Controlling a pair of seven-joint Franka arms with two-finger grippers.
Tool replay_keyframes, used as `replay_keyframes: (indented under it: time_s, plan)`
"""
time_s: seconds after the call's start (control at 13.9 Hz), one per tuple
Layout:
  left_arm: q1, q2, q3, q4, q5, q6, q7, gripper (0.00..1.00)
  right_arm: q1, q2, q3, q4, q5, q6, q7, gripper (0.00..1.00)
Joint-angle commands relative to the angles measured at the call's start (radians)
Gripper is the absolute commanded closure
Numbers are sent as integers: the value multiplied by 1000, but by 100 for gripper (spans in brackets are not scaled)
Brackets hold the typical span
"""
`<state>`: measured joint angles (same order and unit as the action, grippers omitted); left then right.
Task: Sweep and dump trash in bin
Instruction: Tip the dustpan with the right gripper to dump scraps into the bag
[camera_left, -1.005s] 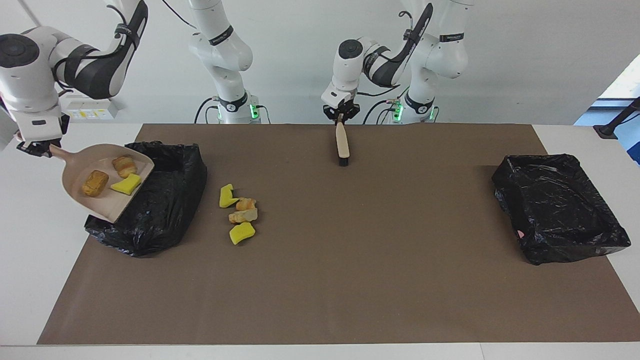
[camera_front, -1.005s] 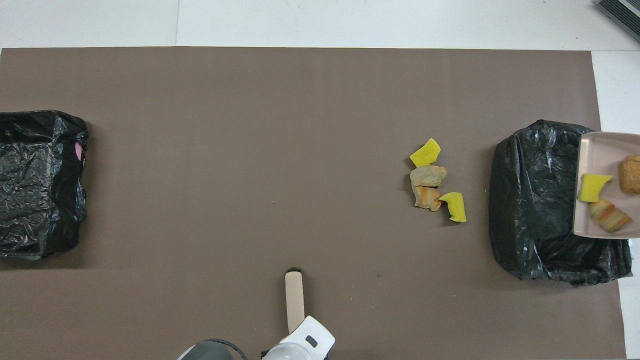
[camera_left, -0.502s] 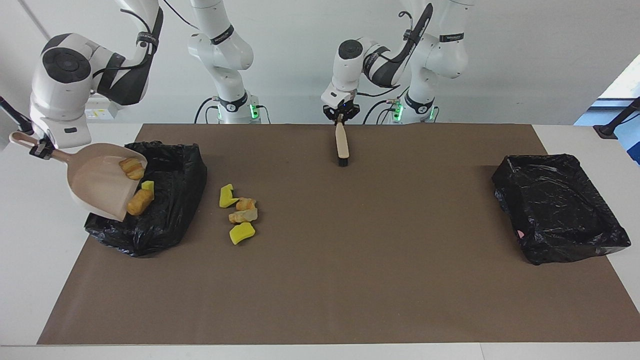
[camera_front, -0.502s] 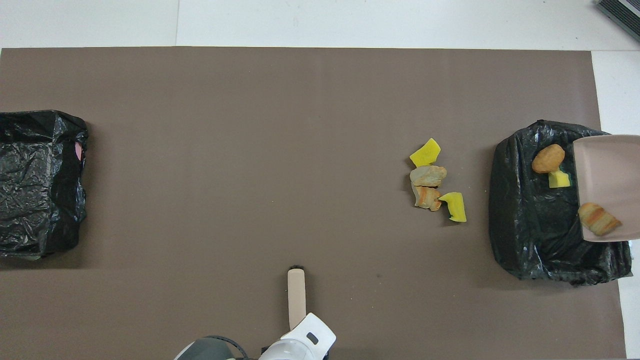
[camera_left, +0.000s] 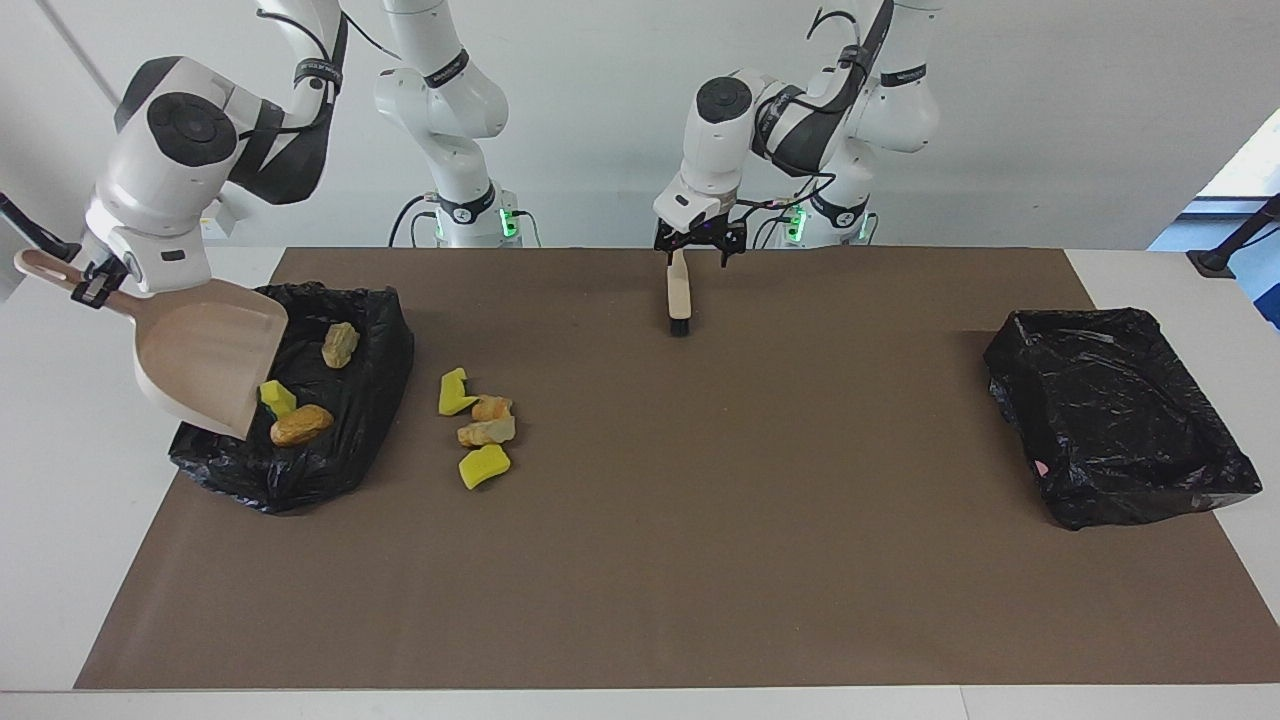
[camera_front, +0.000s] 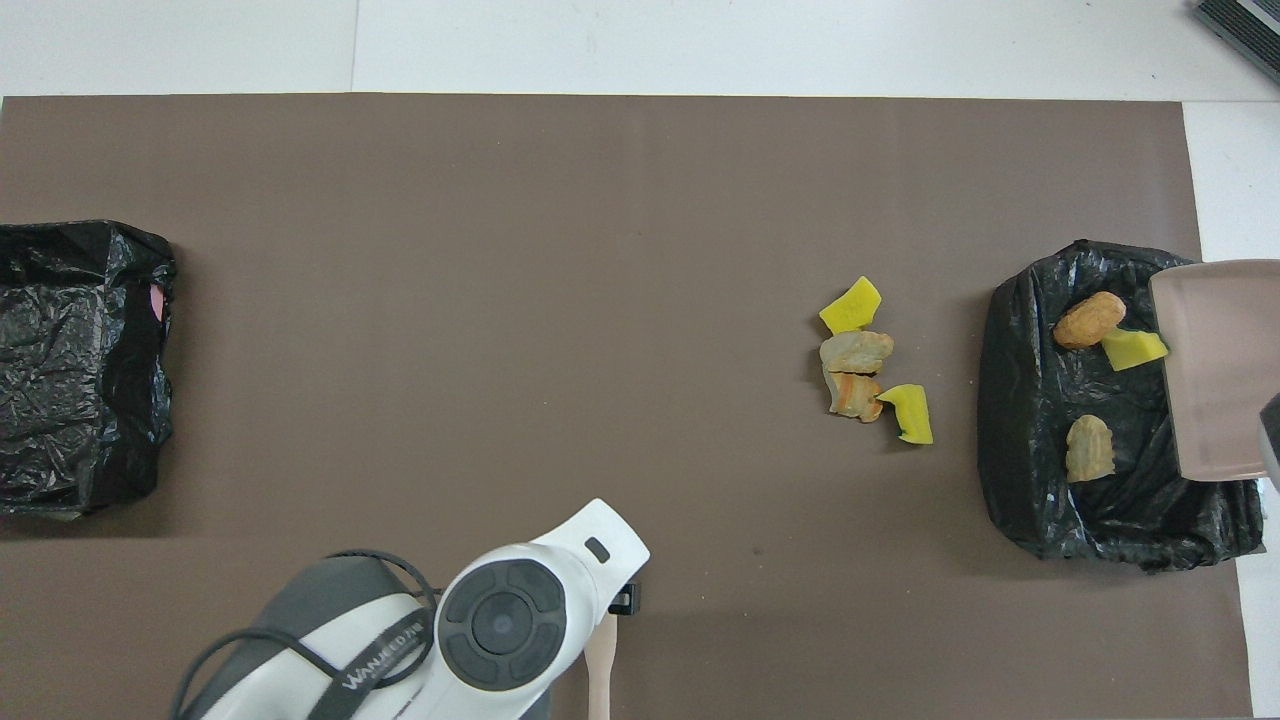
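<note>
Closest to your robots, the left gripper (camera_left: 700, 250) sits low over the handle end of the brush (camera_left: 680, 295). Its fingers are spread wide and aren't pinching anything. The brush lies flat on the brown mat (camera_left: 700, 520), bristles pointing away from the robots.

At the right arm's end, your right gripper (camera_left: 95, 285) has its fingers pinched on the dustpan (camera_left: 205, 350) handle. The pan hangs tipped with its mouth down over the black-bagged bin (camera_left: 340, 460). Three bits of trash are inside that bin: a yellow wedge (camera_left: 275, 397), a brown chunk (camera_left: 300, 425) and a tan chunk (camera_left: 340, 343).

Four more scraps (camera_left: 478, 428) sit bunched on the mat just beside the bin, farther out than the brush. A second bin (camera_left: 1120, 420) sits at the left arm's end.
</note>
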<state>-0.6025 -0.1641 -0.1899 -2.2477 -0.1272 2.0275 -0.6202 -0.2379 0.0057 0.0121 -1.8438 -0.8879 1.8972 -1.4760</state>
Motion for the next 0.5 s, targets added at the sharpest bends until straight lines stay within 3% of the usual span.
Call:
replay_keyframes:
  time_s: [0.0,0.22,0.43]
  plan:
    - [140,26,-8,195,28,-165,138,0,-3,-24,3,36,-11,-42,23,100]
    - [263,54,-6,374,35,-318,250,0,-1,-35,45,119,101,-144,84,100]
    - [341,81,-2,515,63,-429,301,0,-3,-24,116,181,228,-280,348,100]
